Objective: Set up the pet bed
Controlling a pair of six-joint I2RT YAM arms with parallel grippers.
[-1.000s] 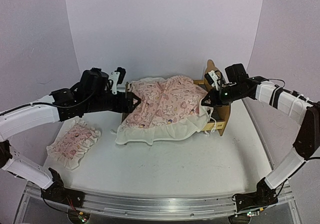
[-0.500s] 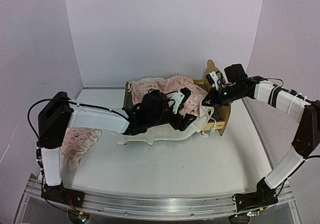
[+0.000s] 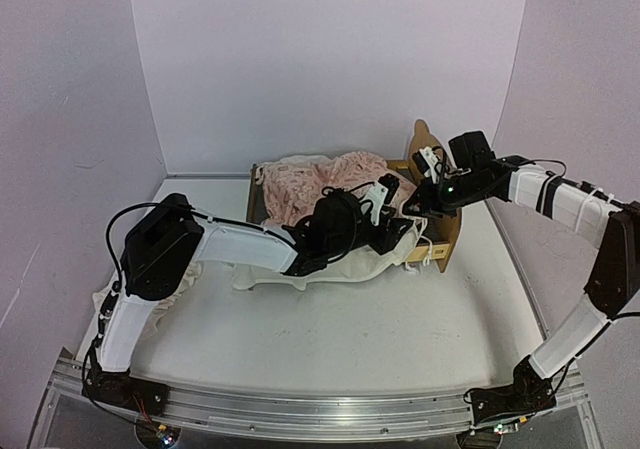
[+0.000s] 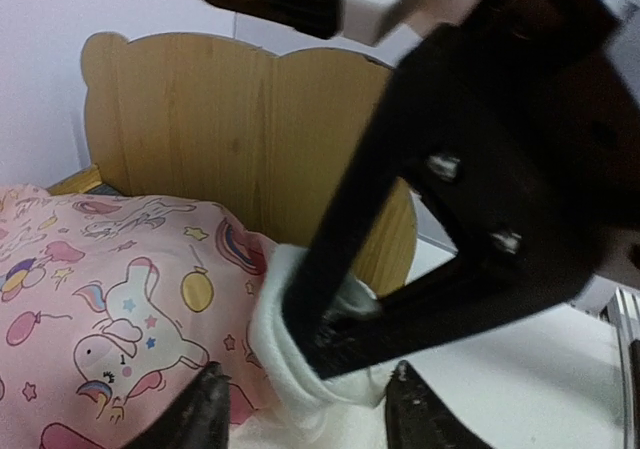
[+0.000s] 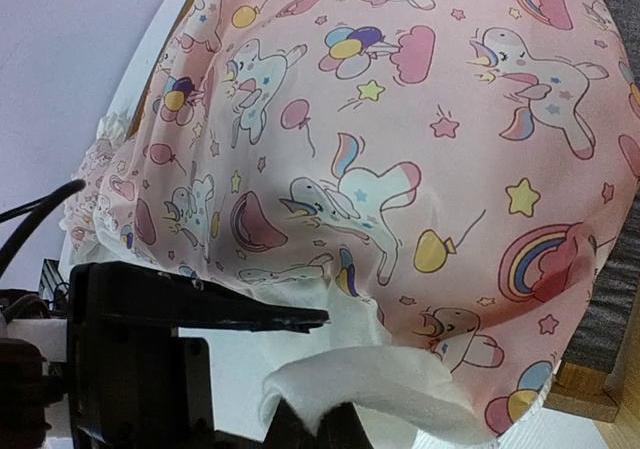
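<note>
Left gripper [image 4: 305,414] has crossed to the pet bed [image 4: 230,139] headboard end, fingers apart, beside right gripper [image 3: 415,206], which is clamped on the blanket [image 3: 310,184] ruffle; probably a handover comes next.

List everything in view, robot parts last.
bed: one, light plywood, far side of table, eared headboard at its right end
mattress: one, dark grey, inside bed, mostly covered
blanket: one, pink unicorn print with white ruffle, draped over bed
pillow: one, pink, left part of table, largely hidden behind left arm
table: one, white, under everything
left gripper: one, black, jaws apart at blanket's ruffle
right gripper: one, black, pinching ruffle near headboard
</note>
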